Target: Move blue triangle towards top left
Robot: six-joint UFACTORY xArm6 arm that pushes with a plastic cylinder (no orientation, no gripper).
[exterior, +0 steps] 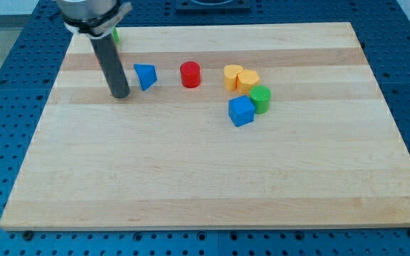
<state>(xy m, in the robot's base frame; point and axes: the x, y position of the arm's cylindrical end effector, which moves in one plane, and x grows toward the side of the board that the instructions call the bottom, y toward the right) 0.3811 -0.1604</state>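
**Pincer absent: rod tip sat left of the blue triangle**

Pincer state cannot be told, operator, because your arm carried none; it ended in a plain dark rod, so there was nothing to clench or release.

Camera view: your tip [120,94] rested on the board [191,178] just to the view's left of the blue triangle [145,76], near it, though whether they touched was unclear. The triangle lay in the upper left part of the board. You would judge that placement awkward: a push from that side would send the block right, away from the top left, so the tip probably needed to come round to the block's lower right first.

A red cylinder [190,74] stood apart to the triangle's right. Farther right, two yellow blocks [233,75] [248,80] sat touching, with a green cylinder [260,98] and a blue cube [240,111] just below them, close together. A green block [115,33] peeked out behind the rod near the top left edge; its shape was hidden.

The board was pale, smooth wood in glued strips, lying on a blue perforated table [6,107]. The blocks looked like matte painted pieces with soft edges, light enough to slide easily.
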